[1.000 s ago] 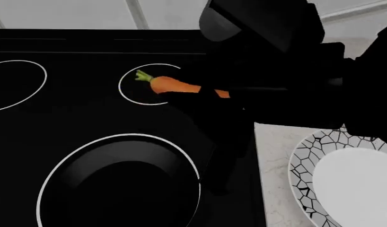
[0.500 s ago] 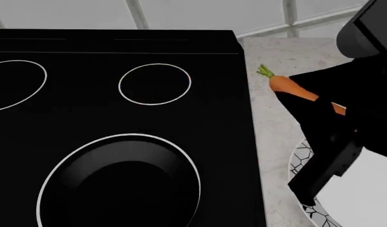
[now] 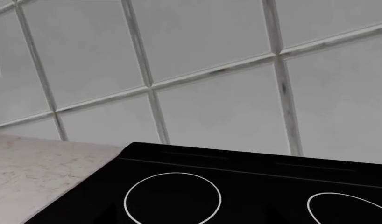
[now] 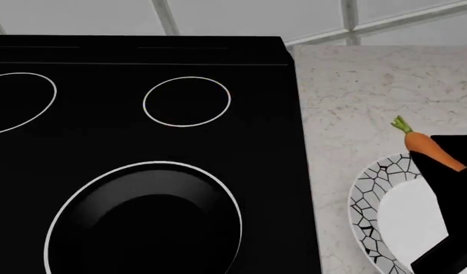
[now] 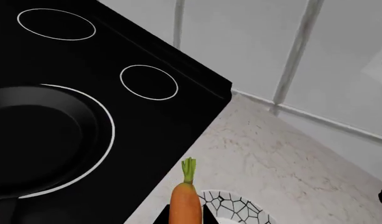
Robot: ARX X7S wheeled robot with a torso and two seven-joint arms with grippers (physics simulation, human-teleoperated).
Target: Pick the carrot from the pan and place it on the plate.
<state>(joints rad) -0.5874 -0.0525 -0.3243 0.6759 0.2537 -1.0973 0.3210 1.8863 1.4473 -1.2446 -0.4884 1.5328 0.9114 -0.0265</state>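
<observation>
A: Where is the carrot (image 4: 425, 144) at this moment?

B: Off the stove and over on the right side of the bench (image 4: 355, 97). From the head camera it hangs above the far rim of the plate (image 4: 365, 208), green stub pointing away toward the wall, its pointed end hidden behind the dark body of the right arm.

A: So the right gripper (image 5: 178, 215) has it?

B: Yes. In the right wrist camera the carrot (image 5: 185, 205) stands straight up out of the gripper, with dark fingers pressed against it on either side. It is clamped on the carrot, which is clear of any surface.

A: And the plate below?

B: A slice of its crackled black-and-white rim (image 5: 231, 205) shows just beside the carrot in the wrist picture. In the head picture the white centre is partly covered by the arm.

A: The pan?

B: The pan (image 4: 146, 220) sits on the large front burner of the black stove (image 4: 142, 137), well apart from the carrot. Its handle cannot be made out against the stove in the head picture.

A: What about the left gripper?

B: It appears in none of the pictures. The left wrist camera only shows the tiled wall (image 3: 209, 70), a corner of the bench (image 3: 35, 168) and the back of the stove (image 3: 253, 186) with two white burner rings.
</observation>
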